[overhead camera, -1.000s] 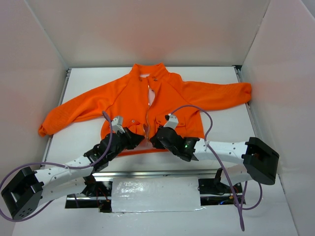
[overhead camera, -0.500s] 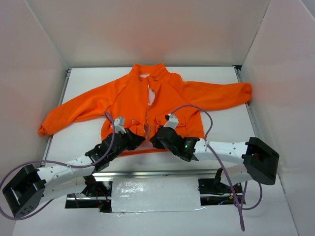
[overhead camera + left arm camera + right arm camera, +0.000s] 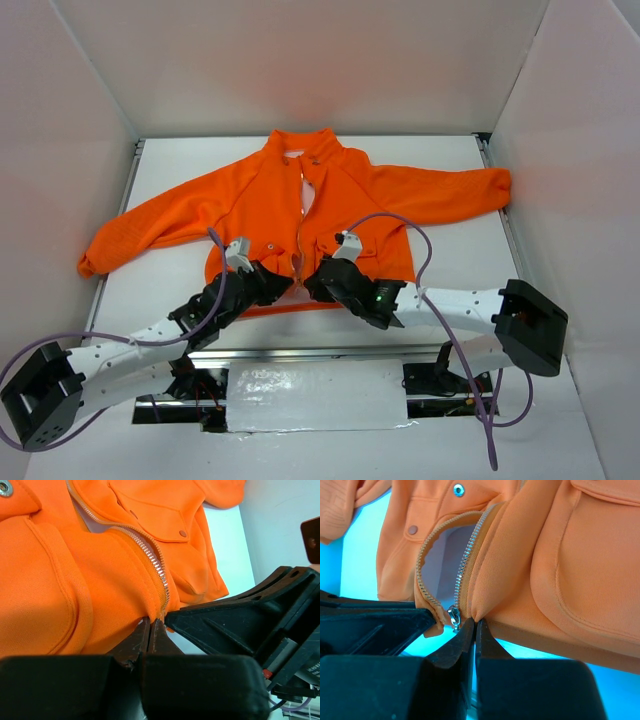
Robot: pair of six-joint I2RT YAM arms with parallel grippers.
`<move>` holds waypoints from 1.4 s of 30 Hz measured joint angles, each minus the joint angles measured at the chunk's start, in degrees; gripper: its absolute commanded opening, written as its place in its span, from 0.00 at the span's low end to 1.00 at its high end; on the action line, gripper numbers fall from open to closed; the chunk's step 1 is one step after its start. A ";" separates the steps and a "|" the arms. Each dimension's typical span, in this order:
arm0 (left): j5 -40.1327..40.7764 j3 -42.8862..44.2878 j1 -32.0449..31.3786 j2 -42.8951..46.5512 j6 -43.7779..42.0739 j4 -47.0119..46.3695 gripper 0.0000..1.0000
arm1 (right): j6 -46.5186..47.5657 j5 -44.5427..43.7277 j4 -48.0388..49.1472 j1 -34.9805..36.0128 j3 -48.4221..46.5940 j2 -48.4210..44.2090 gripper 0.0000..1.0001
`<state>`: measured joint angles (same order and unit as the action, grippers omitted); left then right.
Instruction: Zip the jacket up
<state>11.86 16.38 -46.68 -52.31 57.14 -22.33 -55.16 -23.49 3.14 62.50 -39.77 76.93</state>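
Pictured: white desk (image 3: 180, 165), boxed in by plain white walls (image 3: 330, 70) on three sides, with glossy plastic-covered panel (image 3: 315, 395) at near edge.

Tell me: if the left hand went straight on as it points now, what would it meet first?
The jacket: the left hand pinches it beside the zipper's lower end, so more orange fleece lies directly ahead.

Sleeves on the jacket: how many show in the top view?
2, both fully in view: the jacket has its left sleeve stretched out rightward and its right sleeve leftward.
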 measured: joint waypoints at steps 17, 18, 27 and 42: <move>2.38 2.19 -0.04 0.63 -0.42 3.19 0.00 | 3.61 1.49 4.79 0.00 2.82 -1.81 0.00; 2.51 2.40 -0.04 0.57 -0.46 3.21 0.00 | 3.67 1.51 4.87 0.00 2.82 -1.90 0.00; 2.84 3.02 -0.04 -0.66 -1.49 3.21 0.00 | 4.09 1.55 5.42 0.00 3.02 -2.82 0.00; 2.84 3.02 -0.04 0.83 -1.49 3.30 0.00 | 4.04 1.20 5.88 0.00 3.52 -3.41 0.00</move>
<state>14.70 19.40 -46.72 -51.48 55.66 -19.03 -51.11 -22.28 9.02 62.50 -36.25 73.52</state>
